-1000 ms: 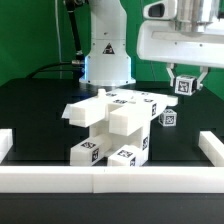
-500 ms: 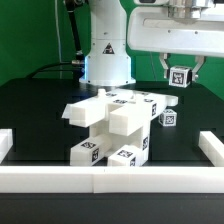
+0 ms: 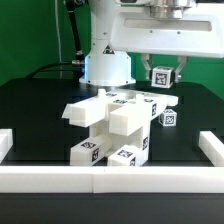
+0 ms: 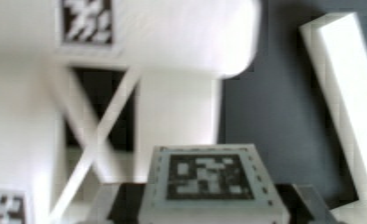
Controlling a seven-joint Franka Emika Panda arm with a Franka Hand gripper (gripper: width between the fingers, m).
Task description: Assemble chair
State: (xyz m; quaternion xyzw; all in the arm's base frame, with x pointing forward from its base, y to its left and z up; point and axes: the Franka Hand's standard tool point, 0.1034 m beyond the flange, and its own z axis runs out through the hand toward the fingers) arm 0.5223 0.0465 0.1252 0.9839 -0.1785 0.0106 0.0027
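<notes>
Glossy white, rounded arm [image 3: 108, 62] bearing a small dark logo [image 3: 105, 47].

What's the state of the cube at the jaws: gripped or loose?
Gripped: the cube hangs above the table, jaws closed against both its sides.

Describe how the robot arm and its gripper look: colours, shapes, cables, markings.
The arm is glossy white with rounded shells; its base carries a small dark logo above a pale blue ring. The gripper has a wide, boxy white body and two short dark fingers. A dark cable hangs beside the arm.
</notes>
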